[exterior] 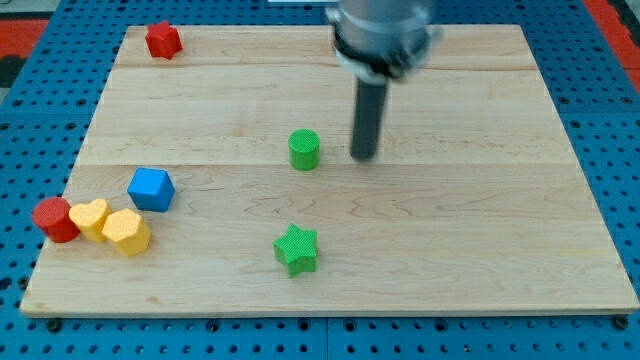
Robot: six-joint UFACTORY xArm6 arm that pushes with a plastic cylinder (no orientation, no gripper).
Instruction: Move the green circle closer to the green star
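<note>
My tip (364, 157), the lower end of the straight dark rod, rests on the pale wooden board (480, 230) just to the view's right of the green circle block (304, 149), with a narrow strip of bare wood between them; there are no fingers on this rod to open or close, so nothing is gripped. The green circle stands upright near the board's middle, and the green star block (296, 249) lies well below it toward the view's bottom, with bare wood between the two. The star sits near the board's bottom edge but not on it. To the view's left, a blue angular block (151, 188) sits above a cluster hugging the left edge: a red round block (54, 219), a yellow heart-like block (92, 217) and a yellow angular block (126, 232), touching in a row. A red angular block (163, 40) sits by the top-left corner. The board's whole right half is bare wood, bordered by blue pegboard (610, 120).
</note>
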